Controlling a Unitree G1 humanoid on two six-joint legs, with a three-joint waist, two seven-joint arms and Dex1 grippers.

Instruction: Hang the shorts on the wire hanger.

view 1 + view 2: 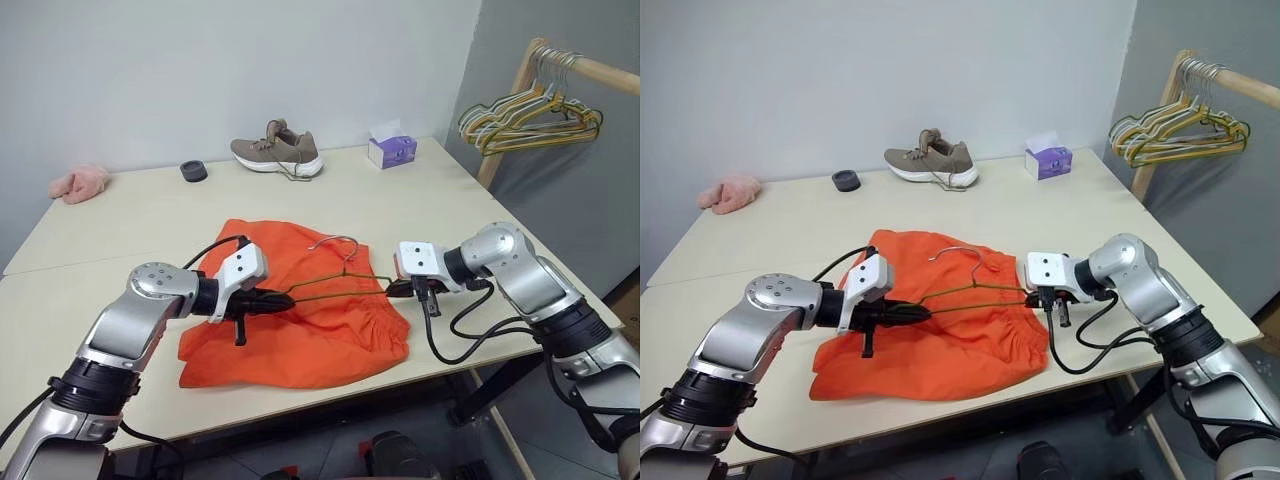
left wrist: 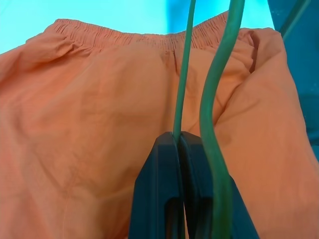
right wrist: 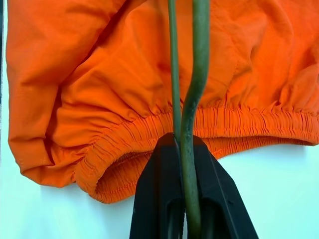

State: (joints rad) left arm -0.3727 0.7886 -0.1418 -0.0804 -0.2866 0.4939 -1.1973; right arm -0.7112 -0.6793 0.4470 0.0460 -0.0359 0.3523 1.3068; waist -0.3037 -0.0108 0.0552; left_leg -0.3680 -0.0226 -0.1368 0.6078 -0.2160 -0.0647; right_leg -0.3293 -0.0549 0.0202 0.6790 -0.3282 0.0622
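Left eye view: the left gripper (image 1: 272, 298) is pinching one end of the wire hanger (image 1: 335, 282), and the right gripper (image 1: 400, 289) is pinching the other end. The hanger is hovering just over the shorts (image 1: 300, 330), which are lying flat on the table (image 1: 130, 215). The thin, smooth wire might be slipping or bending if both pull. The shorts are soft, floppy and orange, with a crinkly waistband.

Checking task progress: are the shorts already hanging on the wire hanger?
No, the shorts lie flat on the table, with the wire hanger held above them.
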